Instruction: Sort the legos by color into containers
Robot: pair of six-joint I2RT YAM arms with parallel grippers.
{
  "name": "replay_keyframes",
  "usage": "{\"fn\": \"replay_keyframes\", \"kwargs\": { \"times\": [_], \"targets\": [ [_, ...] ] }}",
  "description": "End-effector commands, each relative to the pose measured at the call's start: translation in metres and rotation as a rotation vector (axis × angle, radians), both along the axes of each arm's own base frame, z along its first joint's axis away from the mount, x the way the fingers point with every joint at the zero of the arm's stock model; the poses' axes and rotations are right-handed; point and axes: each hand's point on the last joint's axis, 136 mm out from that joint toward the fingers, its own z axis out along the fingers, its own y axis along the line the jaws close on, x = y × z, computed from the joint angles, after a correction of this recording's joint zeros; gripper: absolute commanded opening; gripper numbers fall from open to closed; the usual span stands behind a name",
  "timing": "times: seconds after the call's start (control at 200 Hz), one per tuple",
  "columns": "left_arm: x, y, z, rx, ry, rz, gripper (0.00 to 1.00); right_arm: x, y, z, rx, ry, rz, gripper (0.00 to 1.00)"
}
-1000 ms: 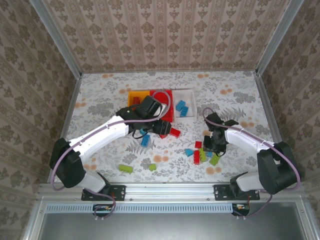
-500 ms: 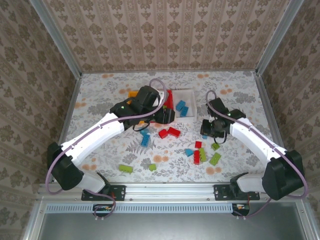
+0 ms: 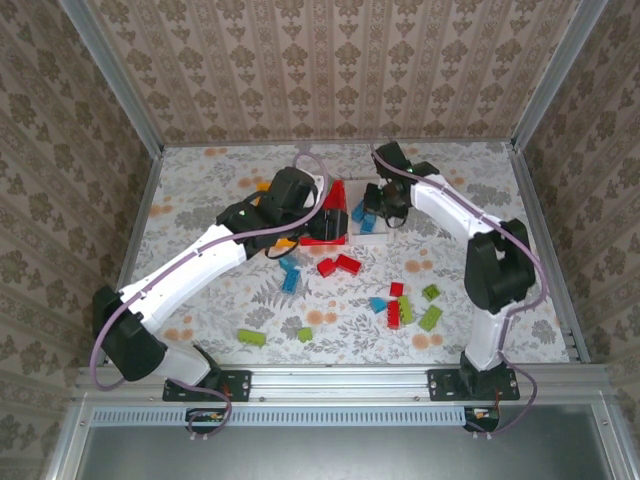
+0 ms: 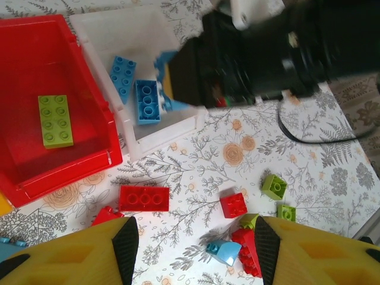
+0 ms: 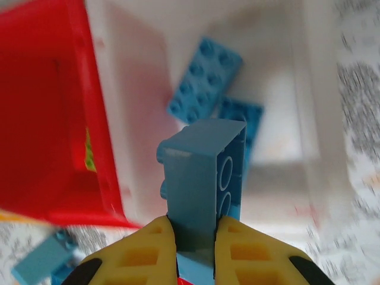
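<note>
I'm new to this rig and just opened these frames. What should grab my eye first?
The right tool pinches a light blue brick above the white bin, where two blue bricks already lie. Beside it, the red bin holds one lime green brick. The left tool hangs open over scattered bricks.

white bin (image 4: pixel 160 133): two blue legos (image 4: pixel 147 101) | red bin (image 4: pixel 65 172): green lego (image 4: pixel 55 120) flat | other legos (image 4: pixel 143 198) loose nearby

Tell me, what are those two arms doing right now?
Right jaws shut on a light blue brick, over the white bin. Left jaws open, empty. Two blue bricks already inside; room left.
</note>
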Motion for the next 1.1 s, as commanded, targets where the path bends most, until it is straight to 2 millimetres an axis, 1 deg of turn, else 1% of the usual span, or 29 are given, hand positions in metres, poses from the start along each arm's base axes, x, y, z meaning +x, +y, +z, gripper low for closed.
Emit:
{"fn": "replay_keyframes", "kwargs": {
  "times": [0.0, 0.115, 0.195, 0.285, 0.38, 0.45, 0.535, 0.665, 0.73, 0.81, 0.855, 0.885, 0.935, 0.945, 0.965, 0.97, 1.0, 1.01, 1.095],
  "targets": [
    [0.001, 0.011, 0.010, -0.026, -0.022, 0.048, 0.57, 0.022, -0.013, -0.004, -0.095, 0.006, -0.036, 0.11],
    [0.000, 0.014, 0.010, -0.026, -0.022, 0.060, 0.57, 0.041, -0.023, -0.013, -0.202, 0.014, -0.047, 0.11],
    [-0.001, 0.018, 0.010, -0.021, -0.025, 0.068, 0.57, 0.049, -0.027, -0.019, -0.255, 0.033, -0.036, 0.13],
    [-0.003, 0.024, 0.007, -0.005, -0.025, 0.082, 0.57, 0.054, -0.031, -0.024, -0.302, 0.051, -0.026, 0.24],
    [-0.006, 0.032, 0.000, 0.023, -0.014, 0.095, 0.57, 0.057, -0.029, -0.021, -0.303, 0.039, -0.013, 0.38],
    [-0.008, 0.039, -0.008, 0.046, 0.004, 0.106, 0.57, 0.058, -0.023, -0.013, -0.282, 0.018, 0.005, 0.44],
    [-0.012, 0.050, -0.021, 0.081, 0.036, 0.122, 0.58, 0.058, -0.014, 0.004, -0.268, -0.024, 0.029, 0.48],
    [-0.018, 0.067, -0.048, 0.126, 0.112, 0.149, 0.60, 0.050, -0.002, 0.031, -0.239, -0.072, 0.052, 0.49],
    [-0.021, 0.070, -0.065, 0.146, 0.166, 0.147, 0.62, 0.042, 0.005, 0.047, -0.219, -0.111, 0.074, 0.49],
    [-0.023, 0.069, -0.086, 0.170, 0.244, 0.159, 0.63, 0.027, 0.019, 0.064, -0.172, -0.178, 0.128, 0.52],
    [-0.021, 0.065, -0.095, 0.176, 0.283, 0.167, 0.63, 0.014, 0.028, 0.073, -0.128, -0.226, 0.173, 0.55],
    [-0.020, 0.061, -0.099, 0.178, 0.306, 0.167, 0.63, 0.005, 0.034, 0.075, -0.090, -0.253, 0.206, 0.57],
    [-0.018, 0.051, -0.106, 0.183, 0.330, 0.150, 0.64, -0.014, 0.047, 0.081, 0.013, -0.307, 0.275, 0.60],
    [-0.017, 0.049, -0.107, 0.185, 0.330, 0.143, 0.64, -0.020, 0.048, 0.079, 0.031, -0.306, 0.289, 0.61],
    [-0.016, 0.045, -0.108, 0.193, 0.329, 0.126, 0.64, -0.025, 0.053, 0.084, 0.072, -0.342, 0.308, 0.62],
    [-0.015, 0.044, -0.109, 0.195, 0.327, 0.122, 0.64, -0.028, 0.054, 0.082, 0.078, -0.340, 0.314, 0.62],
    [-0.014, 0.039, -0.112, 0.216, 0.321, 0.092, 0.64, -0.040, 0.054, 0.082, 0.111, -0.359, 0.334, 0.64],
    [-0.013, 0.037, -0.112, 0.221, 0.314, 0.080, 0.64, -0.045, 0.054, 0.079, 0.119, -0.359, 0.339, 0.64],
    [-0.011, 0.027, -0.121, 0.315, 0.237, -0.068, 0.65, -0.078, 0.048, 0.071, 0.178, -0.364, 0.363, 0.69]
  ]
}}
